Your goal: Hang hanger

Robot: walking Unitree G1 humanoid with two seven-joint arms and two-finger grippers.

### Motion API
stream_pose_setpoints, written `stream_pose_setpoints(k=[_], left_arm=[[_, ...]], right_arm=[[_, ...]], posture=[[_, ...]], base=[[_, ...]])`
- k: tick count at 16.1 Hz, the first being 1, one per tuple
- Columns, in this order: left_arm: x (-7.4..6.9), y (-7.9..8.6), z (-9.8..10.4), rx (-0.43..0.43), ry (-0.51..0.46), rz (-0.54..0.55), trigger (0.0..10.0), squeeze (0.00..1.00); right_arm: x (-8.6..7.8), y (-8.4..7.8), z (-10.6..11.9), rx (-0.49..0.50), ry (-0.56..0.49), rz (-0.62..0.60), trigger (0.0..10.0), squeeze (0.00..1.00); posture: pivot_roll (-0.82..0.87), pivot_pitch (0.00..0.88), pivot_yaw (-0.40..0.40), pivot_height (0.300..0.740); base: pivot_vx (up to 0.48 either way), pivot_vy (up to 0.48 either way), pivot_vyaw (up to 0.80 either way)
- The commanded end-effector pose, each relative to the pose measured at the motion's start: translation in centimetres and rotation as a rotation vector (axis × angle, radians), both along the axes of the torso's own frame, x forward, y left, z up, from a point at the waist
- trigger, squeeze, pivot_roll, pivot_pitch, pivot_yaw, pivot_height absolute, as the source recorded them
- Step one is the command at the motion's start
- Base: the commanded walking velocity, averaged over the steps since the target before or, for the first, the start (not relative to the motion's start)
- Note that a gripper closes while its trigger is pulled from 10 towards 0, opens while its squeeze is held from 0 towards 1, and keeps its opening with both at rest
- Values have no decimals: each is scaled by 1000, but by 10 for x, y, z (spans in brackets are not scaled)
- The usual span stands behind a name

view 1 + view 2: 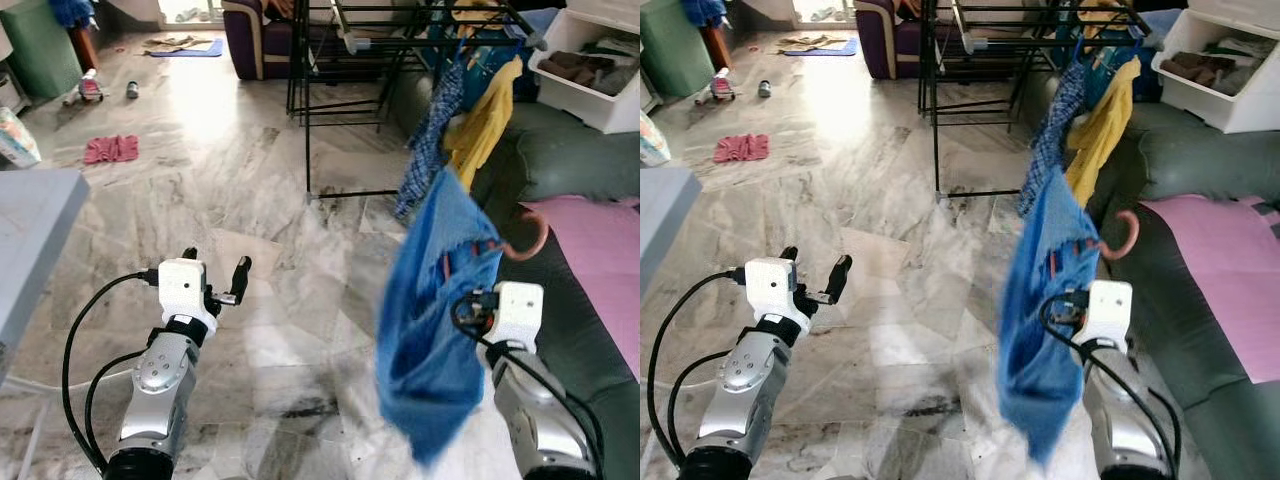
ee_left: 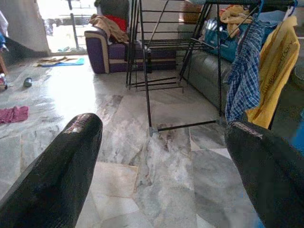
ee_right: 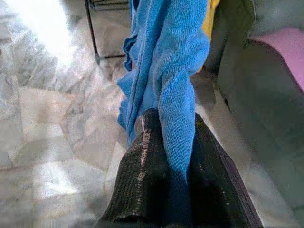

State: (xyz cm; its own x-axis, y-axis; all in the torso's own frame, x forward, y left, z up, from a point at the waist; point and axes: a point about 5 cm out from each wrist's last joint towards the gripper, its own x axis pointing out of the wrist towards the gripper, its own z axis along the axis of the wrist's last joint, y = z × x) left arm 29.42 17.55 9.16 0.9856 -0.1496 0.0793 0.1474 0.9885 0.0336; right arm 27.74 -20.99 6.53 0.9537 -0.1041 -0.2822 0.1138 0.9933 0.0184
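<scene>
Carrying the hanger to the rack

My right tool point(image 3: 166, 156) is clamped on the blue garment point(image 1: 435, 330) with its pink hanger point(image 1: 527, 243); left tool point(image 1: 215, 272) spread, empty. I should lift the hook over the drying rack point(image 1: 400, 40) rail squarely.

Two silver, rounded metal forearms with small dark screw holes each end in a boxy white wrist block. Black cables loop from each block back along the arm. The left hand point(image 1: 214, 272) has two long black fingers; the right hand's fingers point(image 3: 142, 180) are black with a fine ribbed texture.
</scene>
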Motion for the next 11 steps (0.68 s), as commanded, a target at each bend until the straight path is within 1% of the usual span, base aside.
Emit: stream_pose_setpoints(k=[1, 2, 3, 4, 5, 7, 8, 9, 10, 11], left_arm=[[5, -1, 6, 42, -6, -21, 10000, 0], [7, 0, 10, 78, -19, -29, 10000, 0], [7, 0, 12, 91, -25, -25, 10000, 0], [5, 16, 15, 189, -12, 10, 10000, 0], [2, 19, 16, 217, -13, -5, 10000, 0], [-6, 27, 10, 201, 38, 34, 10000, 0], [-9, 30, 7, 186, 46, 69, 10000, 0], [-15, 31, 2, 152, 58, 129, 10000, 0], [-23, 31, -4, 128, 56, 216, 10000, 0], [-25, 31, -7, 112, 67, 249, 10000, 0]], right_arm=[[0, 6, 6, 2, -6, 20, 10000, 0], [-2, 8, 4, 6, 6, 23, 10000, 0], [-2, 8, 4, 5, 6, 22, 10000, 0], [-4, 13, 8, 6, 10, 23, 10000, 0], [-4, 13, 9, 7, 8, 20, 10000, 0], [-4, 12, 12, 5, 2, 8, 10000, 0], [-4, 11, 12, 3, 0, 2, 10000, 0], [-3, 10, 12, -4, -5, -1, 10000, 0], [-1, 10, 14, 3, -6, -13, 10000, 0], [0, 10, 13, 8, -5, -17, 10000, 0]], posture=[[9, 48, -46, 740], [18, 49, -49, 740], [18, 49, -49, 740], [28, 54, -47, 740], [31, 55, -42, 740], [36, 60, -22, 740], [32, 57, -14, 740], [31, 48, -9, 740], [31, 21, -6, 740], [33, 13, -5, 740]], base=[[0, 0, 0], [0, 0, 0], [0, 0, 0], [0, 0, 0], [266, 0, -438], [281, 0, -497], [289, 0, -581], [304, 0, -587], [337, 0, -587], [334, 0, -594]])
